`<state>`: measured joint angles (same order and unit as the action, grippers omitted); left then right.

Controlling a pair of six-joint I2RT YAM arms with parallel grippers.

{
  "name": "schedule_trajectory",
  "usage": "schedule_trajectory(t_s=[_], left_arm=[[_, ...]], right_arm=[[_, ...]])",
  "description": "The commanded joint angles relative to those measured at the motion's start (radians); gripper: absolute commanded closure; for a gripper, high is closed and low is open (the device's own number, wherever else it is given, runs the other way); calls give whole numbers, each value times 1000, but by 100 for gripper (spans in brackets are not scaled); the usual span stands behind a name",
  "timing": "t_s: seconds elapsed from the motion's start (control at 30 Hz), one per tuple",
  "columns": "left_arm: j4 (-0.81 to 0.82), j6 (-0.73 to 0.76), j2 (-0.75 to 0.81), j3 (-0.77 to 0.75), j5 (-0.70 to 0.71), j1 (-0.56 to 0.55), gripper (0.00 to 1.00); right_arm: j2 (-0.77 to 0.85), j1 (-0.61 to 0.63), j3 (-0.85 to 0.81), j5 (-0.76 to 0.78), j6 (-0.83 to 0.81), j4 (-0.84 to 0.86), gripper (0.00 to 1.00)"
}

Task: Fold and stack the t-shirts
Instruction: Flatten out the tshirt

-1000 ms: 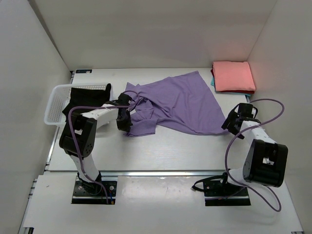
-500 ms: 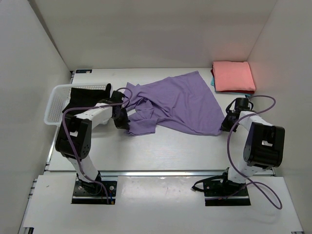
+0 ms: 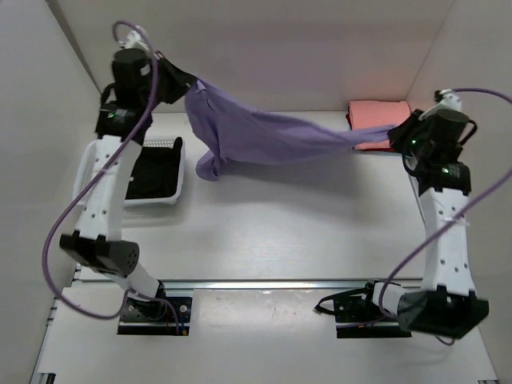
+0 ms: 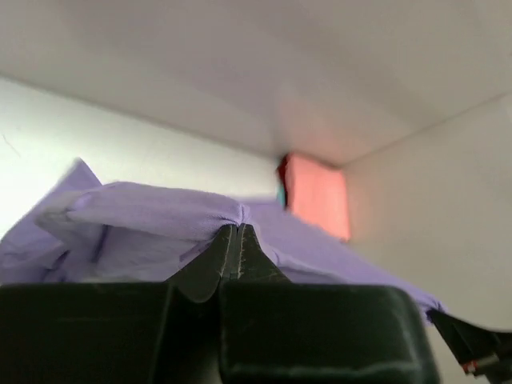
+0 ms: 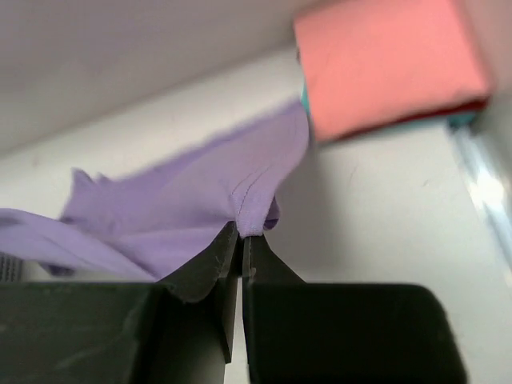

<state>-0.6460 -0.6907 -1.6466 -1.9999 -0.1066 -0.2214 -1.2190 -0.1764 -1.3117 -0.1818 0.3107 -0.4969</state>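
The lilac-purple t-shirt (image 3: 256,132) hangs stretched in the air between both arms, sagging toward the left. My left gripper (image 3: 188,86) is raised high at the back left and is shut on one edge of it (image 4: 160,210). My right gripper (image 3: 394,138) is raised at the right and is shut on the opposite edge (image 5: 200,200). A folded salmon-pink t-shirt (image 3: 374,112) lies at the back right on a teal one (image 5: 460,120). A black t-shirt (image 3: 152,168) lies in the white basket (image 3: 172,198).
White walls close in the table on the left, back and right. The basket stands at the left under my left arm. The folded stack sits in the back right corner, just behind my right gripper.
Both arms have risen from the table, lifting the purple t-shirt off it and pulling it taut. The right gripper closed on the shirt's edge.
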Motion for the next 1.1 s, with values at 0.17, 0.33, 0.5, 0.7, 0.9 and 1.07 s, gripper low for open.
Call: schedule_trajectory(t_s=[0.17,0.33,0.5,0.7,0.9,1.07], left_arm=[[-53,-139,316,-17,-33,77,100],[-66,-236,363,-150,12,59,100],[11,-323,314,-157,-42,39,100],[117,-296,164,-77,-62,43,100],[108,-322,-247,-363,-205,68,100],[225,-420,-403,-489,-277,100,100]], right_arm=[[281,-11,-170,25,-6,-49,100],[384,-71,-262,50,-25,-23,100],[294,20,-319,85,-42,-51,100],[127,4,-250,-1,41,33,100],[-121,-11,-265,-50,105,113,100],[-333,21,-541,-36,45,97,100]])
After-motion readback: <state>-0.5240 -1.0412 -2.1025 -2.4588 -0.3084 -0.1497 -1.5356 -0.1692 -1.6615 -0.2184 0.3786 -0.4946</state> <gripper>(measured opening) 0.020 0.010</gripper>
